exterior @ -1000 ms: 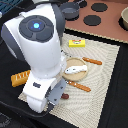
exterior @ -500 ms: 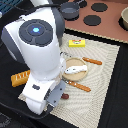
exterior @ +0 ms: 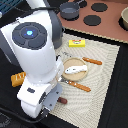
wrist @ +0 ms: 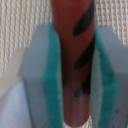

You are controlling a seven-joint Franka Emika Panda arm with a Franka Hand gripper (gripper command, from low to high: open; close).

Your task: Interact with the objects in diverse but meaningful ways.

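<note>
In the wrist view, the red-brown sausage (wrist: 72,60) with dark grill marks fills the gap between my gripper's (wrist: 74,75) teal pads (wrist: 53,75), and both pads touch it. From the exterior view only the sausage's end (exterior: 62,100) shows, low over the beige mat beside the gripper (exterior: 51,101), which the white arm largely hides. The white fish (exterior: 74,69) lies on the tan plate (exterior: 86,75). Orange-handled cutlery (exterior: 80,86) rests in front of the plate, another piece (exterior: 93,61) behind it. The yellow red-labelled block (exterior: 76,43) sits further back.
An orange bread loaf (exterior: 18,77) lies off the mat at the exterior view's left. A grey pot (exterior: 70,10) and black burner discs (exterior: 92,20) are on the brown stove top at the back. A bowl (exterior: 124,17) shows at the far right edge.
</note>
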